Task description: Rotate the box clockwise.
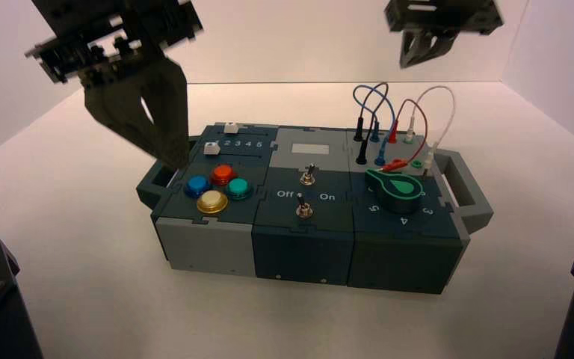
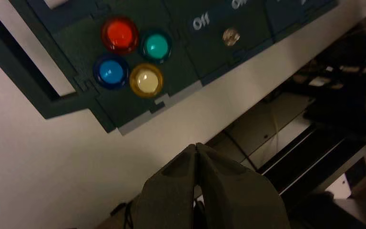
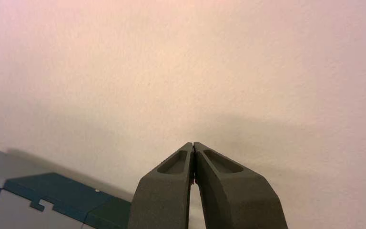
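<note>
Box [image 1: 310, 243] of dark teal and grey panels sits on the pale desk [image 1: 217, 314], slightly skewed, with a handle at each end. Left gripper [image 1: 176, 161] hangs over the box's left end, near the left handle [image 1: 157, 183] and the buttons, its fingers pressed together with nothing between them. Right gripper [image 1: 411, 60] is raised beyond the box's far side, above the wires toward the right, and its fingers also meet at the tips, holding nothing. On the left part of the box, four round buttons cluster together: red [image 1: 223, 174], blue [image 1: 198, 186], green [image 1: 238, 188] and yellow [image 1: 211, 201]. Behind them are two sliders with white caps [image 1: 231, 128], beside a row of numbers. The middle part bears two toggle switches [image 1: 304, 209], one nearer the front than the other, and a small pale window [image 1: 310, 149] toward the back. On the right part, a green-topped knob [image 1: 400, 187] stands in front of the blue, black, red and white wires [image 1: 426, 112], which arch above their sockets. The right handle [image 1: 460, 187] juts out just beside them.
</note>
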`<state>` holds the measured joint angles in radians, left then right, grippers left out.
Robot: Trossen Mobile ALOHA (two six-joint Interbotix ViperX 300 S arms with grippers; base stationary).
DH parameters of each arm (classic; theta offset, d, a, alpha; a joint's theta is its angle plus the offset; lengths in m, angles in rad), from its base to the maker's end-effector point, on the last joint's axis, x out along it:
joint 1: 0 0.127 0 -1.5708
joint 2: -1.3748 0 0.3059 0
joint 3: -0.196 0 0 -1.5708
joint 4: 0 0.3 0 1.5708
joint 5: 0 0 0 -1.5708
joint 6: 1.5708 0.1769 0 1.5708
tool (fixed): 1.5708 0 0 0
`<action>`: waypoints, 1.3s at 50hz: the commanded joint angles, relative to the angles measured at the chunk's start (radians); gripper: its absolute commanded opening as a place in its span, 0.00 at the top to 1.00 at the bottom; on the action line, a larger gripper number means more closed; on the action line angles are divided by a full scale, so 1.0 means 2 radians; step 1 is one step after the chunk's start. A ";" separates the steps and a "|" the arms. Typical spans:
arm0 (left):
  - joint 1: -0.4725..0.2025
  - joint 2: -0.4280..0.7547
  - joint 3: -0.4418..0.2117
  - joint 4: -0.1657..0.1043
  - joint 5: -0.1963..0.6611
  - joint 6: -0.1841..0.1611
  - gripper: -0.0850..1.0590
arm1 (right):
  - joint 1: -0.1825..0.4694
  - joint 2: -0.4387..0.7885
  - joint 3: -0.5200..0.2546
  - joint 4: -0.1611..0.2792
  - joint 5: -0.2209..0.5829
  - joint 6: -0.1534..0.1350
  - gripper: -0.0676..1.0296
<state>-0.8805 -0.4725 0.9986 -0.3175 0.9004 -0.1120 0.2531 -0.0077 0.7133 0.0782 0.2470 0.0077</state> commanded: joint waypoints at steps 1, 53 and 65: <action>-0.015 0.016 -0.006 -0.004 0.012 -0.002 0.95 | 0.008 0.012 -0.022 -0.002 0.002 -0.001 0.96; -0.061 0.248 -0.058 0.008 -0.046 0.005 0.95 | 0.010 0.081 -0.035 -0.002 0.014 -0.004 0.96; -0.061 0.268 -0.063 0.015 -0.048 0.008 0.95 | 0.028 0.092 -0.039 -0.001 0.049 -0.003 0.96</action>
<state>-1.0017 0.0706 0.8943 -0.2915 0.8053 -0.0966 0.2869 0.1841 0.6581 0.0736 0.3283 0.0015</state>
